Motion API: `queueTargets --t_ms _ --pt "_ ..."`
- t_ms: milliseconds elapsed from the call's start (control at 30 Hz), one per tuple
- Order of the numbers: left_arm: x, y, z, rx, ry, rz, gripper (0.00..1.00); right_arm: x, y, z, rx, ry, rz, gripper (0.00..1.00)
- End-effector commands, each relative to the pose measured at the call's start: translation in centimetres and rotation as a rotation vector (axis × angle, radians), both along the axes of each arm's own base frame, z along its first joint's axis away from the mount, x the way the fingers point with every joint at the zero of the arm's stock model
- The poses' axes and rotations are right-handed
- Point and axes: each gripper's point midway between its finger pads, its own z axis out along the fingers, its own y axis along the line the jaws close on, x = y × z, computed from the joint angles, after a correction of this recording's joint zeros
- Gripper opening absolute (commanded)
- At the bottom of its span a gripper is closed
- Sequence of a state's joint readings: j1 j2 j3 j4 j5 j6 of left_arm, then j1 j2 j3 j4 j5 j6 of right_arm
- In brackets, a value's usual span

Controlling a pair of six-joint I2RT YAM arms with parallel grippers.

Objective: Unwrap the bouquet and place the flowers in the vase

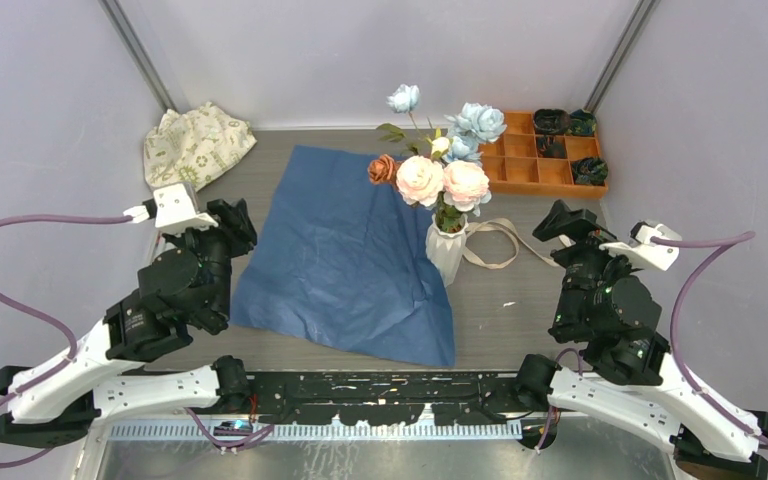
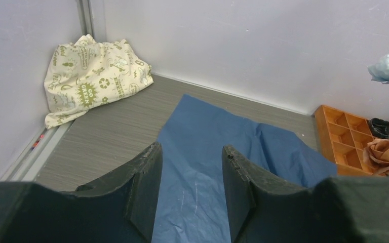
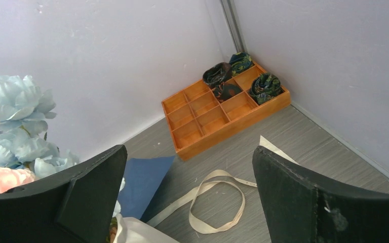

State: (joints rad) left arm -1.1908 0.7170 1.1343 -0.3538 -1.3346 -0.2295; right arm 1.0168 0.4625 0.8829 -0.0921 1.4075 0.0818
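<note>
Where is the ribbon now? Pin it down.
In the top view, the ribbon lies untied just right of the vase, nearer than the orange tray.

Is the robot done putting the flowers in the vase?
Looks finished. The pale blue, pink-white and rust-orange artificial flowers stand in the small white ridged ceramic vase. The bright blue paper lies flat, the beige ribbon untied beside the vase. Nothing in hand: the left gripper and right gripper are open, empty. Nothing seems left.
</note>
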Motion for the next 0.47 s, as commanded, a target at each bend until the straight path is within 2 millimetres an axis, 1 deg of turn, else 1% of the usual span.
queueTargets --t_ms 0,267,433 --pt "0.04 0.07 0.35 -0.037 -0.008 0.017 0.48 -0.46 -1.03 0.97 0.029 0.002 -0.052 1.00" --pt "0.05 0.01 0.27 -0.039 -0.007 0.016 0.48 -0.47 -1.29 0.75 -0.013 0.040 -0.097 1.00" --pt "0.08 -0.04 0.25 -0.035 -0.005 0.018 0.48 -0.60 -1.42 0.88 0.025 0.013 -0.078 1.00"
